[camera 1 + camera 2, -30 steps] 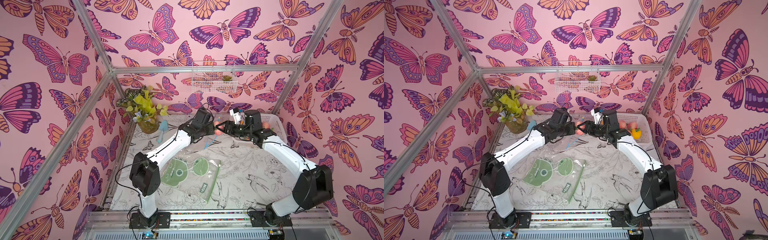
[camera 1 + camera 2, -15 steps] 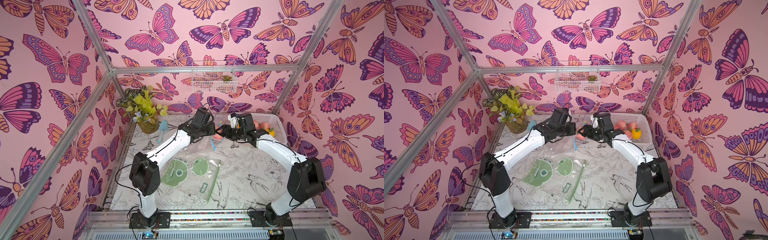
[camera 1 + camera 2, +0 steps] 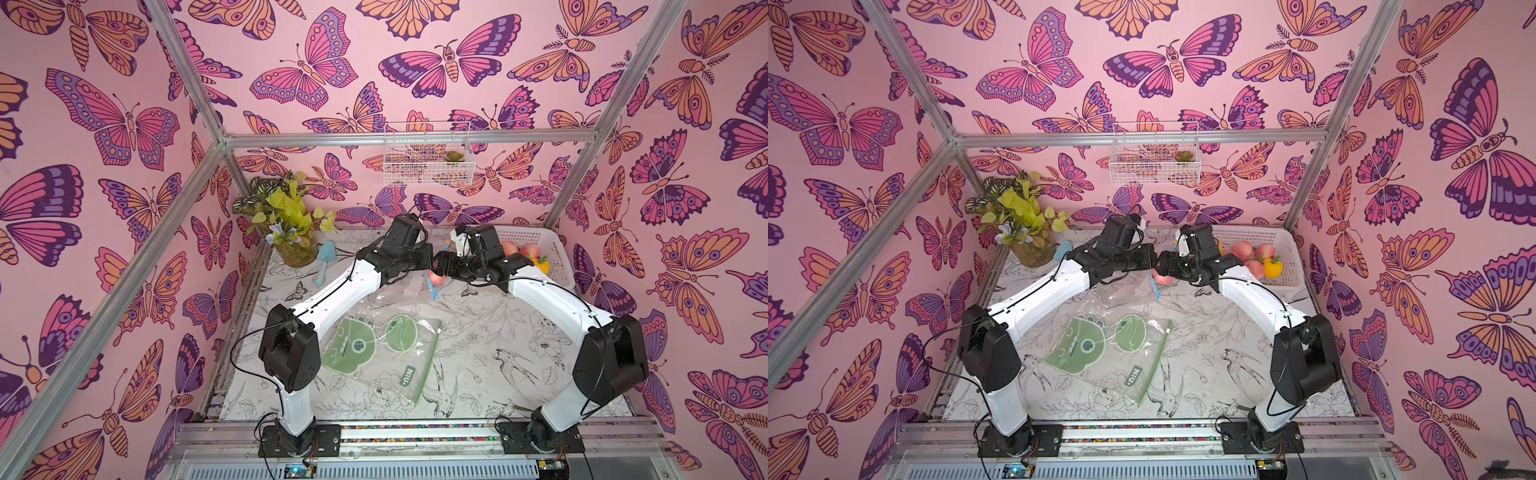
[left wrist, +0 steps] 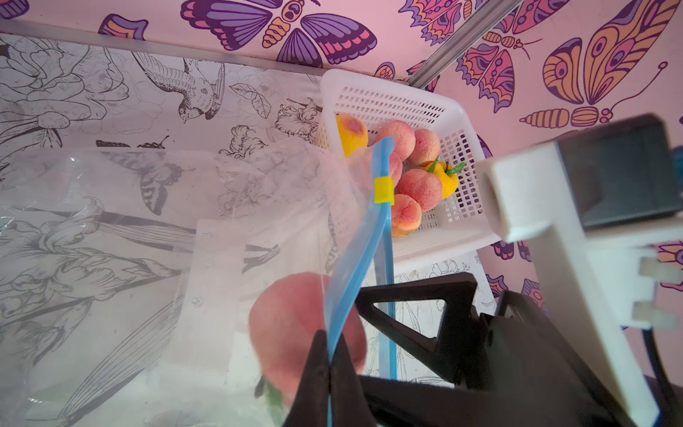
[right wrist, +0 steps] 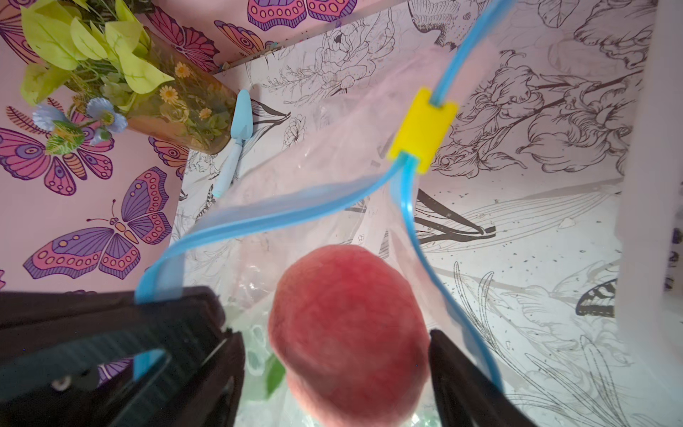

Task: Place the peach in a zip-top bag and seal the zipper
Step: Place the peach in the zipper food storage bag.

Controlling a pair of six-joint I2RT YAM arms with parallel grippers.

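Right wrist view: the peach (image 5: 347, 332) sits in the open mouth of the zip-top bag (image 5: 295, 173). Its lower part is cut off by the frame, and it's too round to show a long axis. Right gripper (image 3: 441, 266) straddles it, jaws spread, a gap on one side. Left gripper (image 4: 329, 369) is pinched tight on the blue zipper rim (image 5: 258, 218). Both arms arch inward, wrists nearly meeting beside the basket (image 3: 536, 233).

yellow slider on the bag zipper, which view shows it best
The right wrist view: the yellow slider is large, close and unobstructed. The left wrist view shows the yellow slider smaller. In both top views it is too small to make out.
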